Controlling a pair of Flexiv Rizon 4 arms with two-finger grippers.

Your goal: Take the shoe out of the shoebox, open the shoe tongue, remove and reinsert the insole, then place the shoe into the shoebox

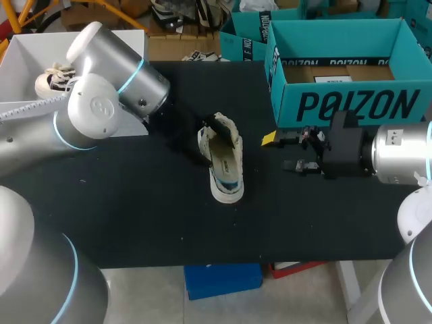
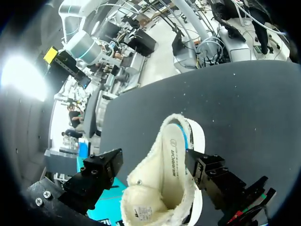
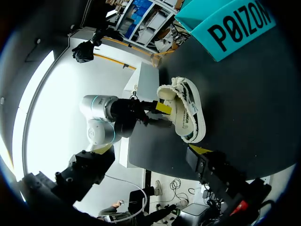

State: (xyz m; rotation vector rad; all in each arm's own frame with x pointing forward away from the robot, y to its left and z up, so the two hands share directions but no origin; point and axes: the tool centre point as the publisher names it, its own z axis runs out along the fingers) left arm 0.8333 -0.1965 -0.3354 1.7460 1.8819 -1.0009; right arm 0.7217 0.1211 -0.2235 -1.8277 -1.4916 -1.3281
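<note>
A cream shoe with a fleecy collar [image 1: 224, 162] lies on the black table, its opening up and a white insole [image 2: 171, 157] showing inside. My left gripper [image 1: 210, 138] is at the shoe's tongue end. In the left wrist view the shoe [image 2: 162, 188] sits between the fingers of that gripper [image 2: 153, 160], which stand wide apart and open, with a gap on one side. My right gripper [image 1: 280, 152] hovers open to the right of the shoe, nothing between its fingers. From the right wrist the shoe [image 3: 188, 113] lies ahead of the right gripper [image 3: 155, 176].
The teal shoebox [image 1: 351, 101] stands open at the back right, just behind my right gripper. A white box [image 1: 27, 54] with another shoe [image 1: 54, 79] sits at the back left. Bare black table lies in front of the shoe.
</note>
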